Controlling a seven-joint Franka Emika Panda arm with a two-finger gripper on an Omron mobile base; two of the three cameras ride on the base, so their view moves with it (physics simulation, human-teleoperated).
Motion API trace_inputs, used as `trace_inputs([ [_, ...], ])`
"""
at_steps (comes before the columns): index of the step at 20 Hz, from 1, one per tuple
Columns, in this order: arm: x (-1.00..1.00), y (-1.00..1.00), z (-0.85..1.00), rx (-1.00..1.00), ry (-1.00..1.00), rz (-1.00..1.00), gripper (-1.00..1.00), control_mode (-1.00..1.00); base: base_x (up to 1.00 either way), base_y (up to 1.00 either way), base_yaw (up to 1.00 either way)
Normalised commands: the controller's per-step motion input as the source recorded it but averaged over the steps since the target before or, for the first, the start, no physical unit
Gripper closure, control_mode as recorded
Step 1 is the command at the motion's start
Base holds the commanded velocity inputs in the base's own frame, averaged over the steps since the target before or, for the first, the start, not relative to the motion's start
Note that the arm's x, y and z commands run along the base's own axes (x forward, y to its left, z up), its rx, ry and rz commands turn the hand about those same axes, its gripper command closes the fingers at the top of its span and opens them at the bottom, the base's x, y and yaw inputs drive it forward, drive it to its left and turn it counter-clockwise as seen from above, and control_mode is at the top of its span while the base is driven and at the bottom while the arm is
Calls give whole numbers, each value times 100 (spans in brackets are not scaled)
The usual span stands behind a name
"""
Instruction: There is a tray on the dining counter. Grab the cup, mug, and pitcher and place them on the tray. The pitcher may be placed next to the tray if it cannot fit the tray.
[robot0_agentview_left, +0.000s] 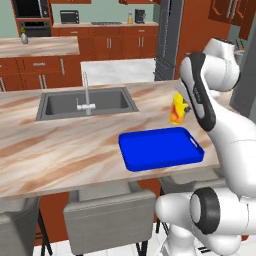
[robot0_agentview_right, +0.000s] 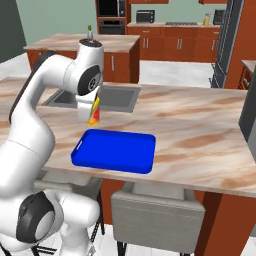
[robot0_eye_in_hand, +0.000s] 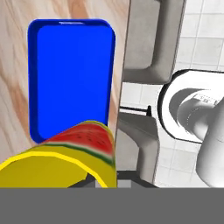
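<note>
**Cup in my pincer, tray waiting below**

Left base view: I hold the cup (robot0_agentview_left: 177, 108) aloft beyond the far right corner of the tray (robot0_agentview_left: 161, 148), lifted clear so it can travel over the low rim. My pincer (robot0_agentview_left: 186, 106) is clamped tight on it. The bench (robot0_agentview_left: 60, 150) is marbled beige stone, smooth, with a steel sink (robot0_agentview_left: 87, 102) set in at the far left.

Right base view: the yellow cup hangs beside my forearm, above the bench just beyond the tray's far left corner. The tray is flat, glossy blue, round-cornered and bare.

Hand view: the cup's rim fills the near edge, showing a watermelon-like red and green mark; the tray lies ahead.
</note>
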Motion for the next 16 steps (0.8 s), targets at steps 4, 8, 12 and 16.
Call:
trace_inputs([
  [4, 46, 10, -23, -1, 14, 1, 100, -100, 0, 0, 0],
  [8, 20, 3, -15, 0, 2, 2, 100, -100, 0, 0, 0],
  [12, 22, 11, -34, -2, 0, 4, 100, -100, 0, 0, 0],
  [16, 36, 22, -44, -3, 0, 5, 100, -100, 0, 0, 0],
])
